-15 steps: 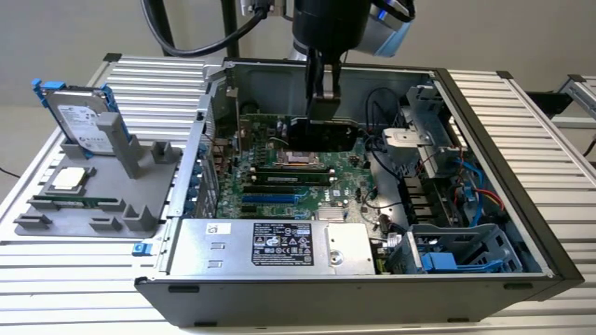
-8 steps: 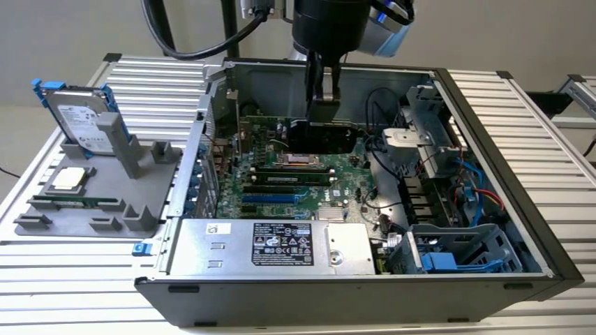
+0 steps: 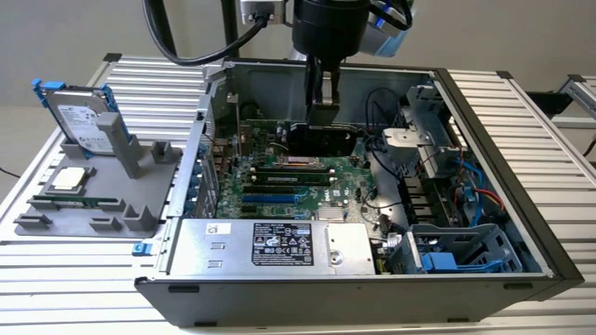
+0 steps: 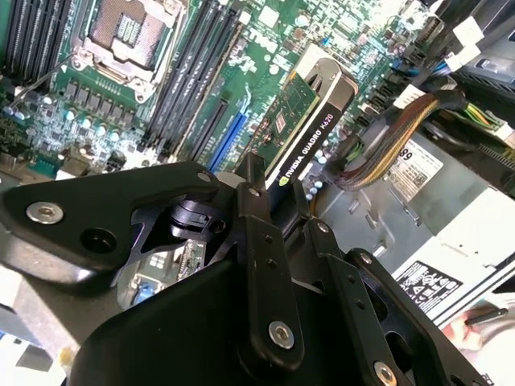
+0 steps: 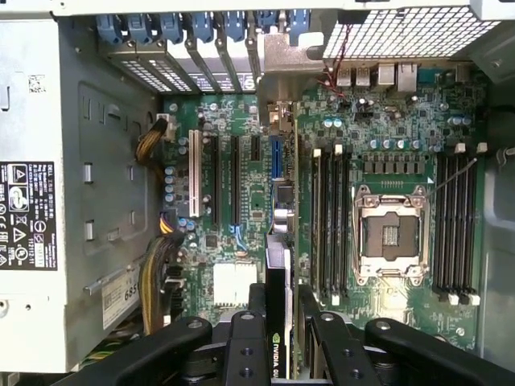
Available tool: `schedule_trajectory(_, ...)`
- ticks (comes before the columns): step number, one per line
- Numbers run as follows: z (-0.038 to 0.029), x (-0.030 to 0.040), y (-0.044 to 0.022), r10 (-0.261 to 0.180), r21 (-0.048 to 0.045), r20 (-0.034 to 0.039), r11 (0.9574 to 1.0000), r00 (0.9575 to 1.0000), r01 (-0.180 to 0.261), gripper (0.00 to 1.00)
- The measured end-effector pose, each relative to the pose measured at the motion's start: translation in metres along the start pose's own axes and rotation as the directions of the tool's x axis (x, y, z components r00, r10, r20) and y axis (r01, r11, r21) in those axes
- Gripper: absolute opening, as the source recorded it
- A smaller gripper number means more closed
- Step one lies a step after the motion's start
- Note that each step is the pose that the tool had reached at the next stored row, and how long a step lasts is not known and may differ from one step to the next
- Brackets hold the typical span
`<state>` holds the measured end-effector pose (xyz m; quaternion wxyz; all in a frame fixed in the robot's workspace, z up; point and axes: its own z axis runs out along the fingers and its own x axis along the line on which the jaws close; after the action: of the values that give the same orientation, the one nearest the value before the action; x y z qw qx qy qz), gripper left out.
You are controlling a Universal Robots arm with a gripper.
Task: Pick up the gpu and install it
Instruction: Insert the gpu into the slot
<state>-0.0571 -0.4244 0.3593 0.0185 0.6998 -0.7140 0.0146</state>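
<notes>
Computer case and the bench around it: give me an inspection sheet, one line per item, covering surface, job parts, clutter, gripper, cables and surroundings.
Surface: ribbed metal table carrying the open computer case.
Job's things: gpu held on edge over the motherboard, by the blue slot; whether it touches the slot cannot be told.
Clutter: grey holder on the exterior view's left, with a hard drive and a chip.
Gripper: gripper shut on the gpu, inside the case.
Cables: yellow and black bundle beside the power supply; black hoses at the arm.
Surroundings: plain wall; second table on the exterior view's right.
</notes>
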Motion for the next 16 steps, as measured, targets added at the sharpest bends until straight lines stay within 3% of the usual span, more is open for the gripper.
schedule_trajectory(16, 0.0117, -0.0006, -0.0001, 0.0, 0.0002, -0.0081, 1.0, 1.0, 0.0, 0.0)
